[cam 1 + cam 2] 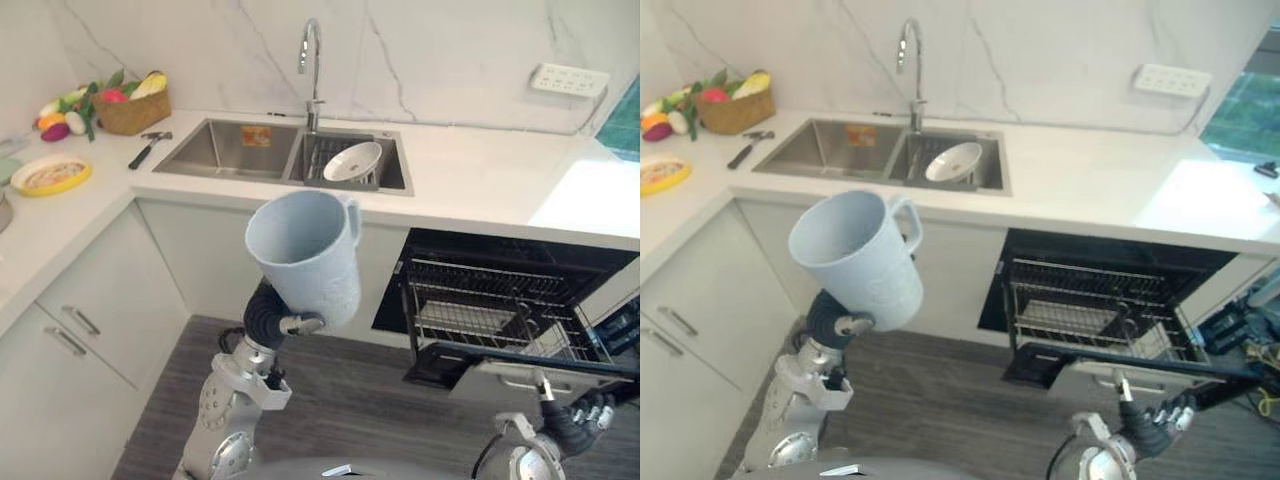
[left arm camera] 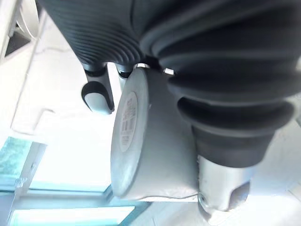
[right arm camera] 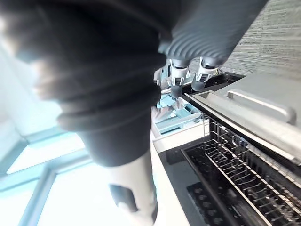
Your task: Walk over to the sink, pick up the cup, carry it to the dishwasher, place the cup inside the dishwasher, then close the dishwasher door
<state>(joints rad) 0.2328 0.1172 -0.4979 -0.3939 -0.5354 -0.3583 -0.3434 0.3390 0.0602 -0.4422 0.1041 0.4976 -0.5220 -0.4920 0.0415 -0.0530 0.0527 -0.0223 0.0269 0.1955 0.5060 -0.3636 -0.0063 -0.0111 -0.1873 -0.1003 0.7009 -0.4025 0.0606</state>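
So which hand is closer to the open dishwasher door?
Right. The right hand is beside the front edge of the door; the left hand holds the cup to its left.

Your two head views look down from well above the floor toward the counter (image 1: 480, 170) and the back wall (image 1: 430, 50) behind it. Both share the same scene: the sink (image 1: 225, 150) set into the counter near its left corner, the open dishwasher (image 1: 500, 300) under the counter's front edge to the right, and the cup (image 1: 305, 255) raised close to the lens. The right eye view sets all of it a little further left.

Your left wrist view sits very close behind the left hand (image 2: 99, 96), looking at the cup's base.

Your right wrist view looks past the right hand (image 3: 176, 77), near and along the dishwasher's door (image 3: 263, 108) and rack (image 3: 235, 179), which the head views show at lower right.
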